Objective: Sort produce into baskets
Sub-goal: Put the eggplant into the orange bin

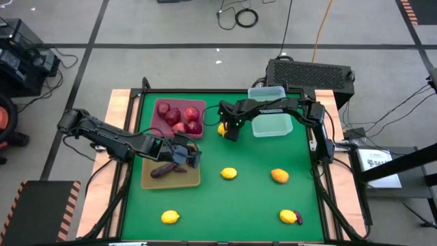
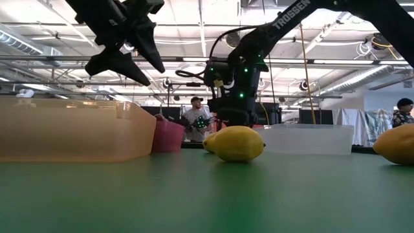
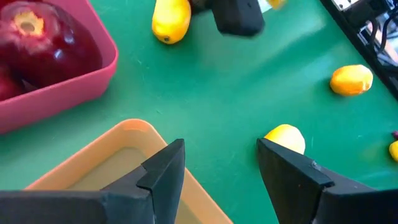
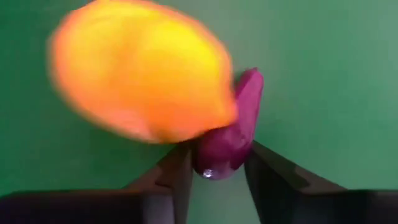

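Observation:
My right gripper [image 1: 230, 131] [image 4: 216, 180] is low over the green mat, between the maroon tray [image 1: 158, 123] of red fruits [image 1: 179, 116] and the clear bin [image 1: 270, 124]. It is shut on a purple eggplant [image 4: 233, 127] that lies against a lemon [image 4: 143, 71] [image 1: 221, 128]. My left gripper [image 1: 190, 156] [image 3: 221, 168] is open and empty, raised above the right end of the tan tray [image 1: 147, 179] [image 3: 118, 155]. That tray holds purple eggplants [image 1: 168, 171]. My right gripper pinches the eggplant's near end [image 4: 214, 163] between its two fingers, one on each side. The fingers lie along the eggplant. The lemon touches the eggplant's side. Whether the eggplant is off the mat, I cannot tell.
Loose lemons lie on the mat at the centre [image 1: 229, 173], centre right [image 1: 280, 176], near left [image 1: 171, 217] and near right [image 1: 287, 216], the last with a small purple piece [image 1: 298, 219] beside it. People stand in the room behind the table [image 2: 194, 116].

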Controlling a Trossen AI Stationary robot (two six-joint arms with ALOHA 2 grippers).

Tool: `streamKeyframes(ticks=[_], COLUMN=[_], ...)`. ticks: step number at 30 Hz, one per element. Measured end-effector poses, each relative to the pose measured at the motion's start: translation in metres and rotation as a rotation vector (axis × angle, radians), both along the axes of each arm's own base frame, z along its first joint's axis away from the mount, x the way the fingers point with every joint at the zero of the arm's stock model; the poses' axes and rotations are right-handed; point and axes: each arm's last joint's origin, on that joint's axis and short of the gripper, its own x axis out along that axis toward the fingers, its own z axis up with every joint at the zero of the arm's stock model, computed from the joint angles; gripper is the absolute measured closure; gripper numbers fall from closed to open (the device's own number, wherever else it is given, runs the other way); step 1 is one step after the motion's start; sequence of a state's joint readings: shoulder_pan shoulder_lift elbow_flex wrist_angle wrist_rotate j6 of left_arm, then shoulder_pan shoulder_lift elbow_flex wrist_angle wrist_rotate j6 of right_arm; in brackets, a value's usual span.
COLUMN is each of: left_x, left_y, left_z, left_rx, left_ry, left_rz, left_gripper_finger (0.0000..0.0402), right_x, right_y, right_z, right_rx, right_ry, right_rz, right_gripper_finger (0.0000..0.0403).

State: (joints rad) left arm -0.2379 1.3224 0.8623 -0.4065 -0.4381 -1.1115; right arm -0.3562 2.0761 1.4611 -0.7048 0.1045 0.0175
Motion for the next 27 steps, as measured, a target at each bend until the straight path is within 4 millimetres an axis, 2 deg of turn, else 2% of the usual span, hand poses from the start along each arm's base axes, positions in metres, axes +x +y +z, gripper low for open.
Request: streamKeyframes(ticks=[3,6,12,16,20,23,27], left_x=[0.000,0.000,-0.001,-0.002,-0.004,-0.008,-0.022], left_y=[0.000,0.000,0.000,0.001,0.001,0.002,0.004], left_z=[0.000,0.000,0.000,-0.001,-0.003,-0.006,-0.014], left_rx=[0.023,0.037,0.079,0.086,0.122,0.159,0.165], left_ry=[0.010,0.018,0.034,0.052,0.102,0.170,0.352], left_rz=[-0.023,-0.036,-0.065,-0.069,-0.104,-0.161,-0.237], left_gripper_finger=[0.0197,0.0197,0.0197,0.0197,0.0197,0.0197,0.0197], right_x=[-0.006,-0.011,-0.023,-0.027,-0.021,-0.009,0.010], right_y=[-0.003,0.005,0.027,0.056,0.092,0.124,0.164], right_z=[0.010,0.027,0.075,0.107,0.131,0.137,0.131], right_rx=[-0.013,0.008,0.007,0.021,0.038,0.050,0.079], right_ry=[0.006,0.001,-0.090,-0.206,-0.362,-0.464,-0.573], right_rz=[-0.035,-0.056,-0.093,-0.093,-0.006,0.090,0.181], right_gripper_finger=[0.0318,0.0349,0.0355,0.0342,0.0341,0.0342,0.0342])
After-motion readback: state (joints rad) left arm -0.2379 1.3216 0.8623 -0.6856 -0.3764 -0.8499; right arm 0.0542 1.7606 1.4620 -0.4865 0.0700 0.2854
